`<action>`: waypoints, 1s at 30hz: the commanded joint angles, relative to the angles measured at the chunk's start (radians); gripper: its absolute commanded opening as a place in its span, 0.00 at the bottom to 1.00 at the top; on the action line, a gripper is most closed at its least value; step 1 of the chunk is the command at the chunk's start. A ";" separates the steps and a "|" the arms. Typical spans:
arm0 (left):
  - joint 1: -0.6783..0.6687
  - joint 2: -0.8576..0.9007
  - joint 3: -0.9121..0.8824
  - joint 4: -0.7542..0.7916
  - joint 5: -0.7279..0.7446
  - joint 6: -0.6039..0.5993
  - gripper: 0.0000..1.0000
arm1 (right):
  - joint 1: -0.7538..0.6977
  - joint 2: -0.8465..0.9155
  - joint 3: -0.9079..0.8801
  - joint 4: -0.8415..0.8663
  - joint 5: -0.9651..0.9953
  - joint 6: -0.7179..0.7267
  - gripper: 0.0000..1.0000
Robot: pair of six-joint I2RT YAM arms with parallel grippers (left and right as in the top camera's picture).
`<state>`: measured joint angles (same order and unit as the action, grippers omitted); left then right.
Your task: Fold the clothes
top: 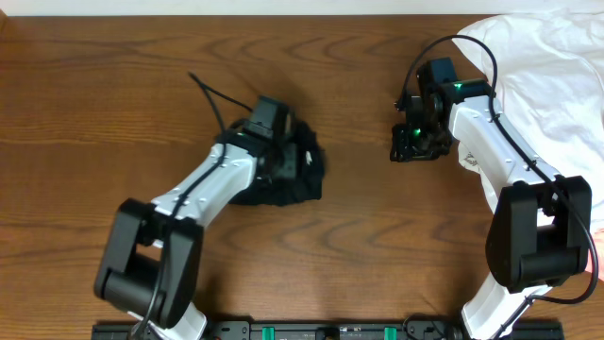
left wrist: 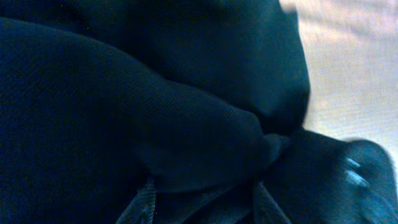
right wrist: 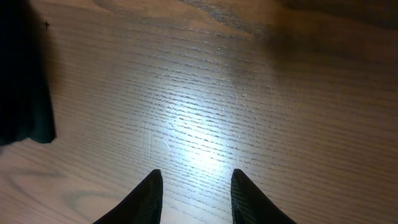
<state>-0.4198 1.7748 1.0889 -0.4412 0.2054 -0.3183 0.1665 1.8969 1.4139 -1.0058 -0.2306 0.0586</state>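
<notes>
Black garment (top: 300,181) is a crumpled bundle at 9 o'clock of table (top: 94,85) centre, not yet folded. Left gripper (top: 281,156) is pressed into it, probably seeking an edge; cloth fills its camera, so I cannot tell its finger state. Right gripper (right wrist: 194,186) sits at the bundle's 3 o'clock — fingers apart over bare wood, likely waiting.

No lettering, label, brand, number or sign can be read in any view, not even on the black clothes (top: 304,175).
</notes>
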 commanded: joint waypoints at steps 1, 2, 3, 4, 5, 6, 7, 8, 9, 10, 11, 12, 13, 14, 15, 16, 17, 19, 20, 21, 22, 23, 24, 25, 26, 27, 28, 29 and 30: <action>-0.052 0.014 0.009 -0.002 0.105 -0.023 0.50 | -0.003 -0.027 0.020 -0.001 0.002 -0.016 0.34; -0.060 0.011 0.009 -0.001 0.097 -0.024 0.50 | -0.003 -0.027 0.020 0.000 0.002 -0.015 0.35; -0.062 0.008 0.009 -0.002 0.090 -0.024 0.50 | -0.002 -0.027 0.020 0.000 0.002 -0.015 0.35; -0.062 0.004 0.009 -0.002 0.089 -0.024 0.51 | -0.002 -0.027 0.020 0.000 0.002 -0.015 0.35; -0.059 0.000 0.009 -0.002 0.089 -0.024 0.50 | -0.002 -0.027 0.020 0.000 0.002 -0.015 0.35; -0.053 -0.008 0.009 -0.002 0.089 -0.023 0.50 | -0.002 -0.027 0.020 0.000 0.002 -0.015 0.34; -0.046 -0.015 0.009 -0.002 0.089 -0.023 0.50 | -0.002 -0.027 0.020 0.000 0.002 -0.015 0.34; -0.036 -0.027 0.009 -0.002 0.089 -0.023 0.50 | -0.002 -0.027 0.020 -0.001 0.002 -0.015 0.35; -0.027 -0.040 0.009 -0.002 0.089 -0.016 0.51 | -0.002 -0.027 0.020 -0.001 0.002 -0.015 0.35; -0.018 -0.053 0.009 -0.002 0.089 -0.016 0.50 | -0.002 -0.027 0.020 -0.001 0.002 -0.015 0.35; -0.008 -0.071 0.009 -0.003 0.089 -0.016 0.50 | -0.002 -0.027 0.020 -0.001 0.001 -0.015 0.35; 0.000 -0.090 0.009 -0.006 0.088 -0.014 0.51 | -0.002 -0.027 0.020 0.000 -0.013 -0.020 0.35; 0.009 -0.113 0.009 -0.014 0.073 -0.013 0.50 | -0.002 -0.027 0.020 0.002 -0.054 -0.051 0.35; 0.014 -0.129 0.009 -0.021 0.055 -0.012 0.51 | -0.002 -0.027 0.020 0.003 -0.104 -0.093 0.35; 0.021 -0.153 0.009 -0.030 0.018 -0.012 0.50 | 0.001 -0.027 0.020 0.001 -0.214 -0.188 0.34; 0.027 -0.179 0.009 -0.040 -0.025 -0.011 0.50 | 0.004 -0.027 0.020 -0.003 -0.294 -0.246 0.34; 0.032 -0.196 0.009 -0.044 -0.048 -0.005 0.50 | 0.006 -0.027 0.020 -0.005 -0.341 -0.275 0.34; 0.045 -0.237 0.009 -0.048 -0.105 0.010 0.51 | 0.014 -0.027 0.020 -0.004 -0.435 -0.312 0.34; 0.051 -0.250 0.009 -0.049 -0.125 0.010 0.51 | 0.019 -0.027 0.020 -0.001 -0.484 -0.329 0.34; 0.058 -0.264 0.009 -0.051 -0.142 0.010 0.51 | 0.026 -0.027 0.020 0.000 -0.544 -0.350 0.33; 0.067 -0.273 0.009 -0.051 -0.148 0.010 0.51 | 0.036 -0.027 0.020 0.001 -0.618 -0.378 0.33; 0.074 -0.274 0.009 -0.050 -0.147 0.008 0.51 | 0.048 -0.027 0.020 0.001 -0.673 -0.401 0.33; 0.081 -0.274 0.009 -0.051 -0.147 0.004 0.51 | 0.065 -0.027 0.020 0.003 -0.714 -0.414 0.34; 0.089 -0.270 0.009 -0.054 -0.147 0.002 0.51 | 0.086 -0.027 0.020 0.006 -0.724 -0.414 0.34; 0.092 -0.265 0.009 -0.059 -0.146 0.002 0.51 | 0.111 -0.027 0.020 0.007 -0.719 -0.411 0.35; 0.092 -0.261 0.009 -0.062 -0.146 0.002 0.51 | 0.127 -0.027 0.020 0.006 -0.716 -0.411 0.36; 0.092 -0.257 0.009 -0.068 -0.146 0.002 0.51 | 0.150 -0.027 0.017 0.006 -0.711 -0.411 0.36; 0.092 -0.249 0.009 -0.074 -0.146 0.002 0.51 | 0.172 -0.027 0.015 0.006 -0.705 -0.411 0.37; 0.092 -0.244 0.009 -0.080 -0.146 0.002 0.51 | 0.196 -0.027 0.013 0.007 -0.697 -0.411 0.38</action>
<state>-0.3294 1.5108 1.0889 -0.5087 0.0856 -0.3180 0.3035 1.8969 1.4143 -1.0012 -0.8486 -0.3054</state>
